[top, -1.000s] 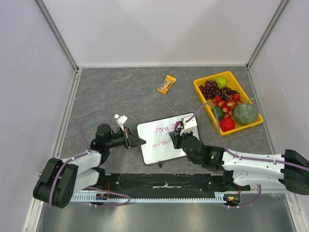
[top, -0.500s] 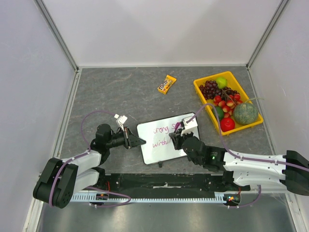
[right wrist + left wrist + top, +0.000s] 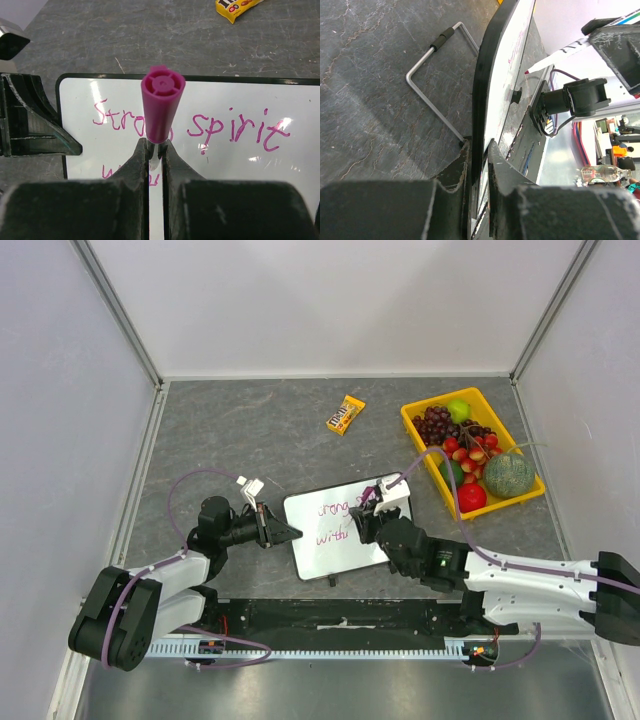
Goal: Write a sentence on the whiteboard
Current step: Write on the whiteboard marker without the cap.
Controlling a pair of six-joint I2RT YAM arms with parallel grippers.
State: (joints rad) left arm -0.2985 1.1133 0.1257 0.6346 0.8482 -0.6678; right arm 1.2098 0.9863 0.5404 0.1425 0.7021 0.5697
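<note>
Right gripper [image 3: 156, 150] pinched shut on pink marker [image 3: 161, 100], end-on to camera, tip just off whiteboard [image 3: 240, 180], lower centre of top view. Sentence [image 3: 239, 129] runs left-right; second line barely started, lower left. Left gripper [image 3: 479, 150] clamped tight on board's left rim.

**Twin YAM arms, top view.**
Both left arm [image 3: 170, 570] and right arm [image 3: 530, 580] have white shells, black joints, looped purple cables [image 3: 200, 473]; left hand [image 3: 479, 150] and right hand [image 3: 154, 150] are black, fingers [image 3: 452, 170] scuffed.
</note>
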